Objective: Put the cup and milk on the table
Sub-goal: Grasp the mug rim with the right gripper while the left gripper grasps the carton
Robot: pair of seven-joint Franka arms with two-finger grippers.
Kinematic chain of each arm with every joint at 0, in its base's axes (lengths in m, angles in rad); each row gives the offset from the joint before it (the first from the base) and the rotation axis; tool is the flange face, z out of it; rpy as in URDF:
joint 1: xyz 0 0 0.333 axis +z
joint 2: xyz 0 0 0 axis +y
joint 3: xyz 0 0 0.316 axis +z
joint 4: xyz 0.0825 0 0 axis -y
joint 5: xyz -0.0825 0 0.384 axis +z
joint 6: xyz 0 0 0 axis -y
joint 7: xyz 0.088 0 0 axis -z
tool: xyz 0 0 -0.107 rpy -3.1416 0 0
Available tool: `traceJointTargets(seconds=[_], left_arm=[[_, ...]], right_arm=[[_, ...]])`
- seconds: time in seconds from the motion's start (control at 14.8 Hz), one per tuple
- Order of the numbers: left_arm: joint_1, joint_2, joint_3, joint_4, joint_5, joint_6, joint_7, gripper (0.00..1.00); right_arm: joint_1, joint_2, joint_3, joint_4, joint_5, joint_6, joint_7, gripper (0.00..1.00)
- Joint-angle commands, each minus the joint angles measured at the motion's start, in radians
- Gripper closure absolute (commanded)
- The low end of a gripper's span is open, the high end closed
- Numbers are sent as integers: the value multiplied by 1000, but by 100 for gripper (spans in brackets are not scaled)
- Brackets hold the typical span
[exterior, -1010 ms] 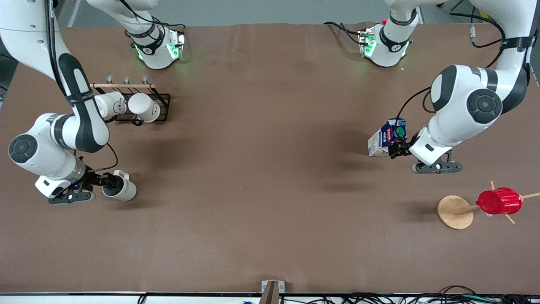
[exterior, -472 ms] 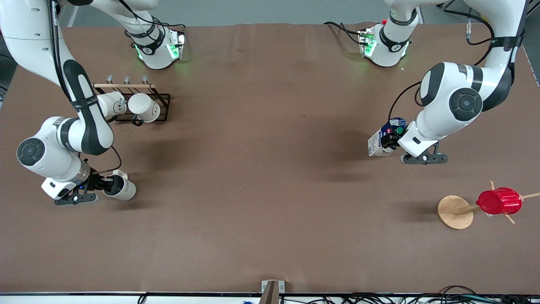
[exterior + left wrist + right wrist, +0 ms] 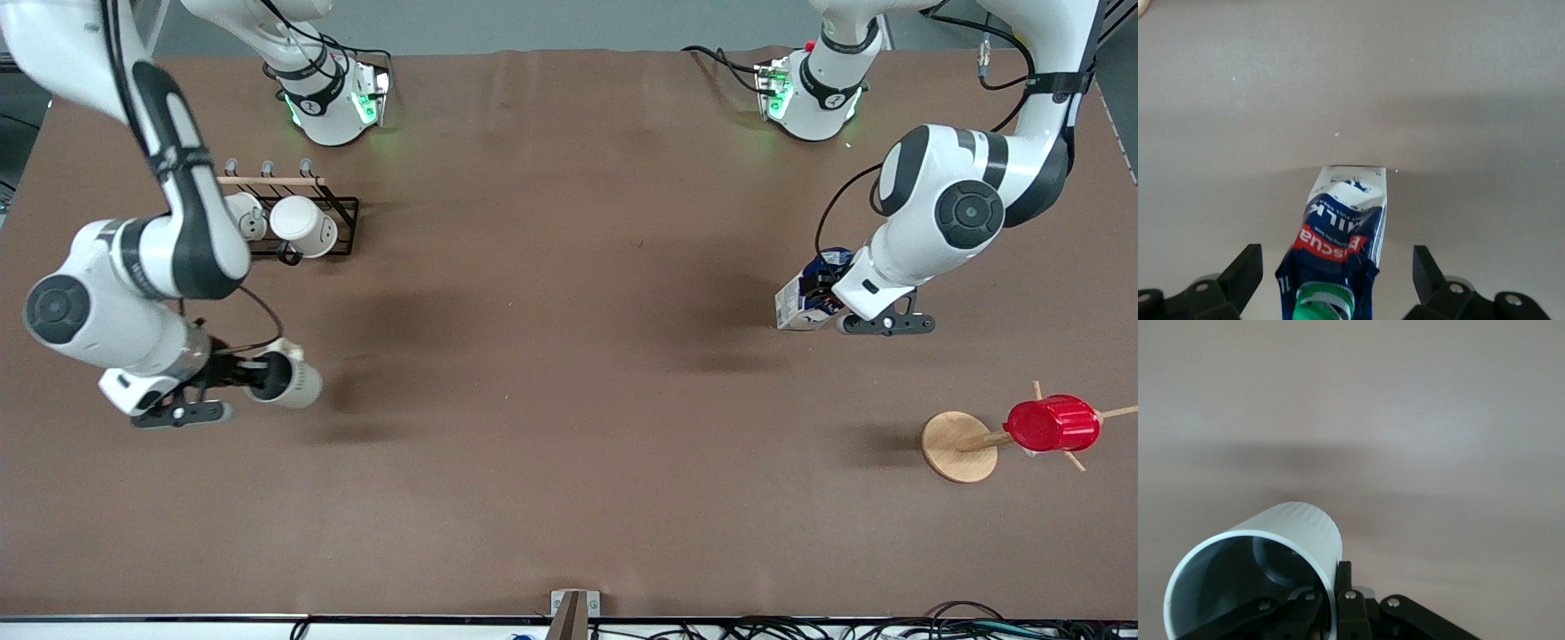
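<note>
**One gripper loaded: cup over the table, milk on it**

The right gripper is clamped on the rim of the cup, one finger inside the dark interior and one outside, as the right wrist view shows. The cup is upright, its mouth turned toward the gripper, held above the table with its shadow cast on the brown surface beneath. It hangs over the table at the right arm's end, over a spot nearer the front camera than the black wire rack, where two white mugs sit.

The left gripper is open around the milk at its gabled top, close to the green cap. In the left wrist view the carton stands between the two black fingers, bottom end on the table. It is toward the left arm's end, farther from the front camera than the wooden stand carrying the red cup.
</note>
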Motion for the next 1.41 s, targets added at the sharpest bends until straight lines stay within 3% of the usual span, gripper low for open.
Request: traceJointTargets(seconds=[0.0,0.13,0.27,0.4,0.67,0.94,1.21,1.35], left_arm=[[7,-47,-13,-24,3,-32,4,6],[7,-50,-13,-27,-1,-39,1,15],[9,-50,-13,-27,-1,-45,1,33],[9,-48,-13,-27,-1,-46,1,46],[7,-47,-11,-30,-3,-46,1,48],[9,-45,-11,-29,-1,-46,1,49],[9,-42,-11,-29,-1,-46,1,50],[7,-42,-11,-29,-1,-46,1,58]], right_arm=[[36,-3,122,27,-35,-16,275,100],[92,33,191,81,-124,-11,508,100],[154,122,222,164,-201,-12,718,100],[229,214,241,229,-219,-5,847,100],[324,331,241,328,-276,20,955,100],[367,388,242,323,-354,73,1009,99],[386,403,242,320,-355,95,1038,98],[396,414,242,320,-355,118,1052,95]])
